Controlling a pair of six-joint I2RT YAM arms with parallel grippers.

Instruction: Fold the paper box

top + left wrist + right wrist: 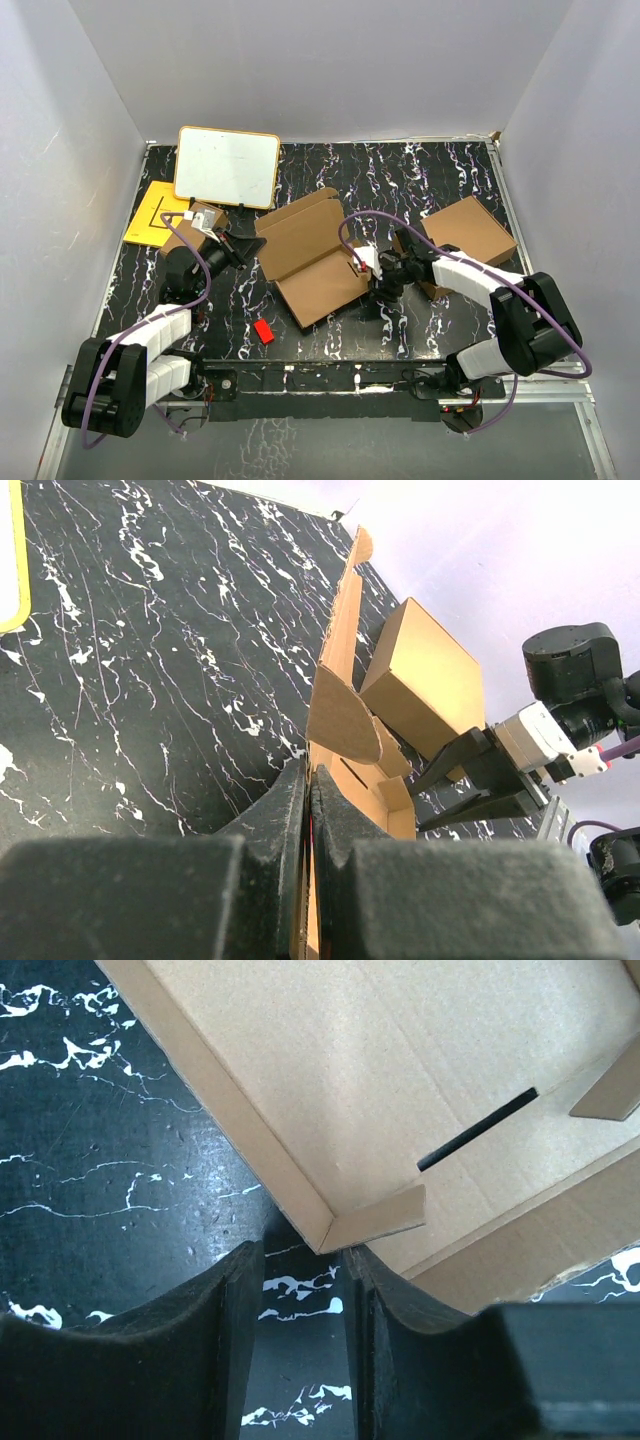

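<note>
One claw (308,785) tight on paper box (340,720)

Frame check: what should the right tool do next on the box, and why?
Probably ease the right tool forward and close on the box corner: its jaws stand apart just short of that corner wall, while the left tool is shut on the box's other end.
</note>
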